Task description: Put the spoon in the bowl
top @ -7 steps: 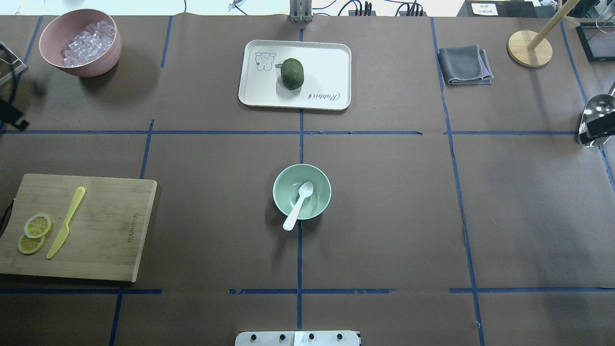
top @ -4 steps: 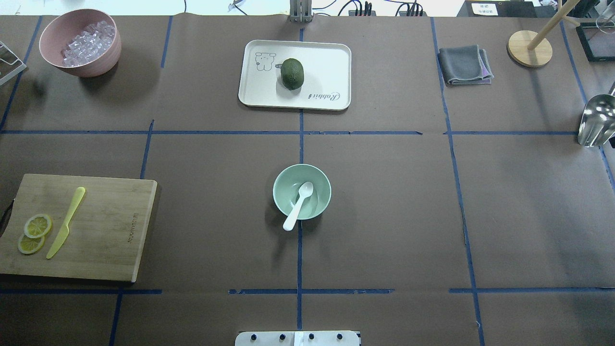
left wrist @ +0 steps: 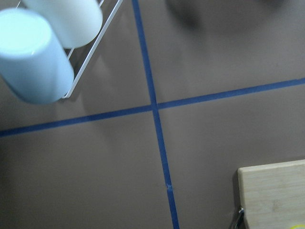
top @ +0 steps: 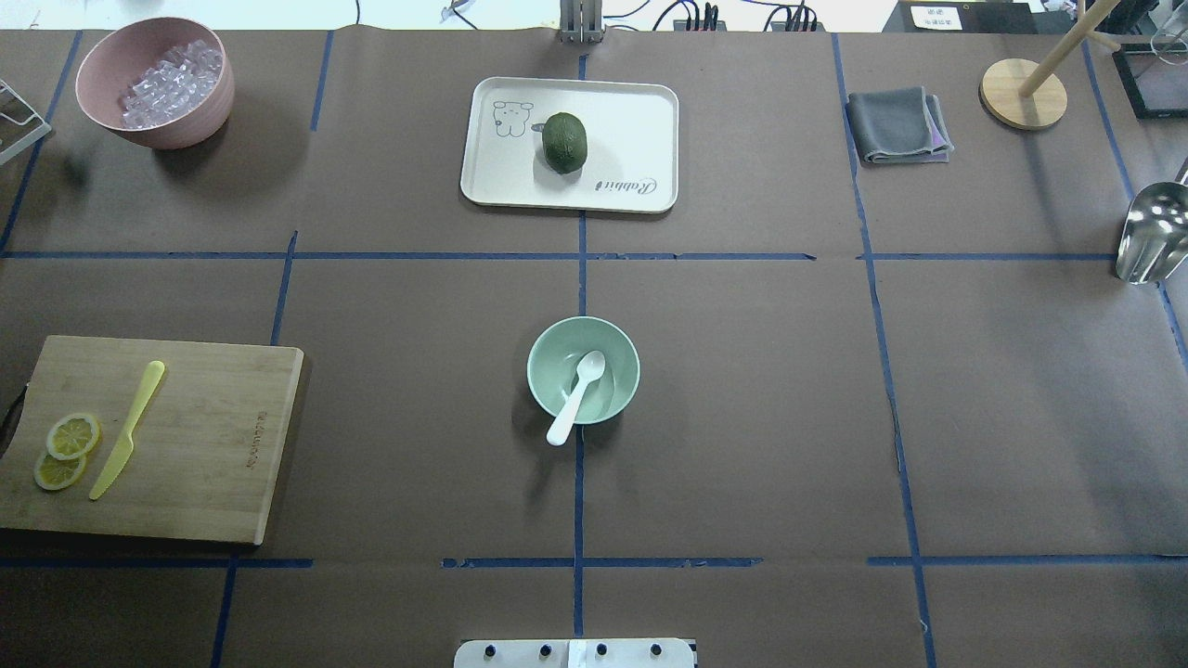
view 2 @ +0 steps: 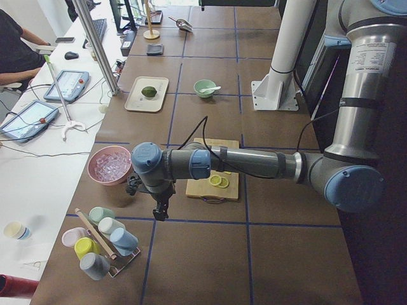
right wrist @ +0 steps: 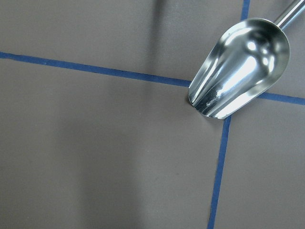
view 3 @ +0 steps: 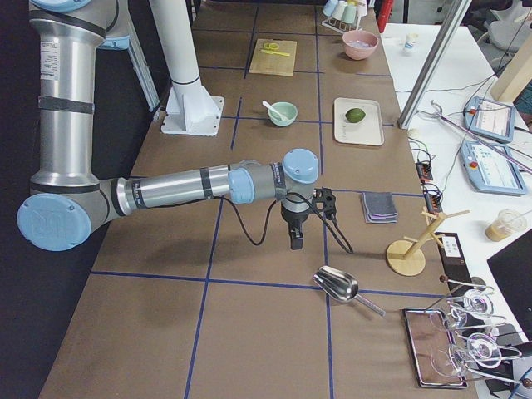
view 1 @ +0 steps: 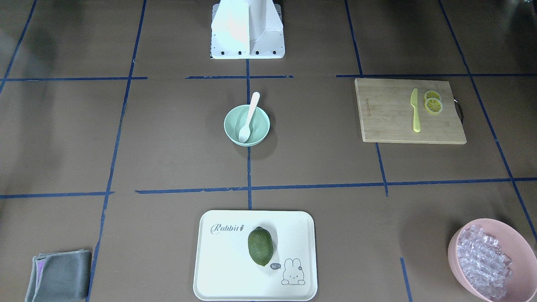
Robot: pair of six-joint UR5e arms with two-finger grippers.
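While both arms hang over opposite ends of the table, the spoon (top: 575,397) lies in the bowl (top: 624,366) at mid-table: scoop down inside, handle leaning on the rim and jutting out on the robot's side. Left gripper (view 2: 160,211): pointing down over bare table between board (top: 204,436) and cup rack (view 2: 102,241); fingers apart or together, cannot tell. Right gripper (view 3: 297,239): pointing down just beside a steel scoop (right wrist: 240,67); finger state likewise cannot be told. Board carries a yellow knife (top: 128,429) and two lemon slices (top: 67,450). Tray (top: 640,111) holds one green fruit (top: 564,142). Pink bowl (top: 186,121) of clear cubes at far left; folded grey cloth (top: 898,125) at far right.
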